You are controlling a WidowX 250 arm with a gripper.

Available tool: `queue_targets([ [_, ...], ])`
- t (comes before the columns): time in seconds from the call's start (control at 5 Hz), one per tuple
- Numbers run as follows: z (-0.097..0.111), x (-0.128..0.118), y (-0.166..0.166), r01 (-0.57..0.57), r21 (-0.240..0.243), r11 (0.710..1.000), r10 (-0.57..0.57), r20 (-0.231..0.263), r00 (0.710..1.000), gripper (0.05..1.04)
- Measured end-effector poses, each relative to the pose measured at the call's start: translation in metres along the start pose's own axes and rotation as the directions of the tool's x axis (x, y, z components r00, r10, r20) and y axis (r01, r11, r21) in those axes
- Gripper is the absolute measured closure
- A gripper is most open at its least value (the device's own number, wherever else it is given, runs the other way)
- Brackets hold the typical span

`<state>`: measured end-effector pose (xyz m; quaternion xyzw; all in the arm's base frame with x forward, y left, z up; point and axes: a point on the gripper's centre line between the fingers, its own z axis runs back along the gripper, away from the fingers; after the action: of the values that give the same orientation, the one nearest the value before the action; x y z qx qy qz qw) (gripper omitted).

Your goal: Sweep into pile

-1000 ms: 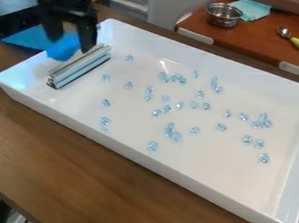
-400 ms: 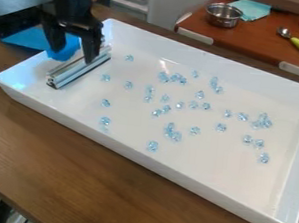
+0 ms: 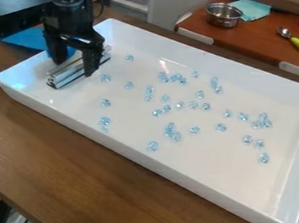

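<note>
Your gripper [image 3: 73,66] hangs low at the left end of the white tray [image 3: 167,166], its fingers spread wide, one to each side of the metal sweeping bar [image 3: 65,78]. You have the bar right between and beneath the fingertips, its long axis running from the near left to the far right of the view, while the line from finger to finger cuts across it. That crossing is what your grasp turns on (close along the bar's length instead and you would likely just nudge it). A blue piece [image 3: 71,52] shows between the fingers, probably the bar's grip.

Compared with the earlier frames, your gripper has dropped closer to the bar; bar and beads lie as they did.

Farther out, the clear blue beads [image 3: 169,130] are scattered over the tray floor, on the bar's right in the view, so your sweep is still to come. The tray rests on the brown worktop [image 3: 104,179]; beyond it sits a steel pot [image 3: 223,15].
</note>
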<state>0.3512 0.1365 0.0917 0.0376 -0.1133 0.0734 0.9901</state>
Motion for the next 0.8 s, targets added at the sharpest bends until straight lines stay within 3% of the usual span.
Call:
queue_targets([
  [0.4, 0.000, -0.004, -0.004, 0.004, -0.024, 1.000, -0.005, -0.024, 1.000, 0.700],
  [0.8, -0.001, -0.004, -0.020, -0.012, -0.034, 0.999, 0.011, -0.025, 1.000, 0.718],
])
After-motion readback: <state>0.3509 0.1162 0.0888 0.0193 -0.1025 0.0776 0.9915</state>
